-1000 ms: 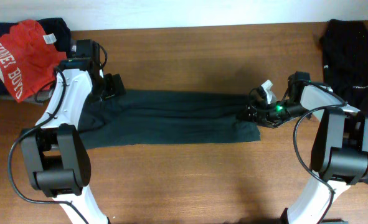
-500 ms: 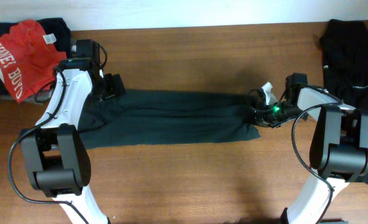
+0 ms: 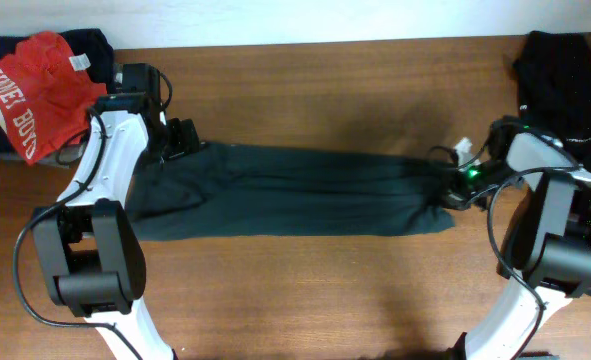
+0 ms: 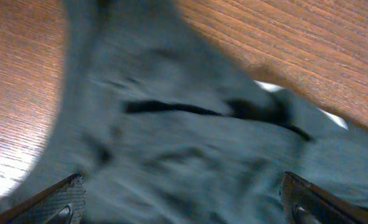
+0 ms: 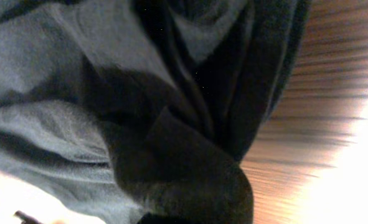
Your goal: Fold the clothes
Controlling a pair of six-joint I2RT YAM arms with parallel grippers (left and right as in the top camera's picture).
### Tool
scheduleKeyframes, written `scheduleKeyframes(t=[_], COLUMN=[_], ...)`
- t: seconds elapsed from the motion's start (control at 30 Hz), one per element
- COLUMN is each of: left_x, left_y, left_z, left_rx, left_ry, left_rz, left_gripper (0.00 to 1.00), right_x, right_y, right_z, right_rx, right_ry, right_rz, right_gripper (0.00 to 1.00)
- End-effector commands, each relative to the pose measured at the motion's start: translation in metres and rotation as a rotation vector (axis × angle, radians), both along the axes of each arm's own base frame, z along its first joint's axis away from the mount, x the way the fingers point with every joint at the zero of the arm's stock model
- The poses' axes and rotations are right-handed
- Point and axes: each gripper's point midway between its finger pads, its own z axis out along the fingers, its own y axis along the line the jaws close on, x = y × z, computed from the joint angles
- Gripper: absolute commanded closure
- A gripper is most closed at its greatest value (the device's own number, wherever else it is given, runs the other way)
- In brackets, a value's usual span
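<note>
A dark grey-green garment (image 3: 295, 190) lies stretched in a long band across the middle of the wooden table (image 3: 305, 290). My right gripper (image 3: 453, 186) is shut on the garment's right end, where the cloth bunches. In the right wrist view the folds of the garment (image 5: 109, 93) fill most of the frame and hide my fingers. My left gripper (image 3: 189, 140) hovers over the garment's left end, and its jaws stand wide open. In the left wrist view the gripper (image 4: 182, 194) straddles blurred cloth (image 4: 171, 143) without clamping it.
A red shirt (image 3: 30, 90) with white lettering lies on a dark pile (image 3: 90, 45) at the back left corner. A black garment (image 3: 565, 80) is heaped at the back right, close behind my right arm.
My right gripper closed on the garment's right end and drew it to the right, so the cloth now lies longer and tauter. The left arm has stayed put.
</note>
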Motion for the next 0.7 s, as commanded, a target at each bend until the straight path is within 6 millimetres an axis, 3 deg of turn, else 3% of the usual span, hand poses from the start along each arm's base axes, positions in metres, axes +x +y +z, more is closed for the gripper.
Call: scheduleKeyframes(t=[0.0,0.3,0.67], left_x=[0.004,0.005,0.005], left_y=[-0.002,-0.005,-0.005], left_z=[0.009,0.009,0.009], left_rx=[0.003,-0.013,-0.015], left_ry=[-0.026,-0.028,-0.027], left_rz=[-0.005,-0.01,-0.01], left_gripper=[0.01,0.01,0.01], right_x=[0.002,0.006,0.009], right_y=[-0.043,-0.047,0.042], right_z=[0.011,0.049,0.05], right_rx=[-0.211,-0.409,-0.422], right_ry=[0.045,0.13,0.097], right_rz=[0.004,0.055,0.301], right_gripper=[0.96,0.96,0.96])
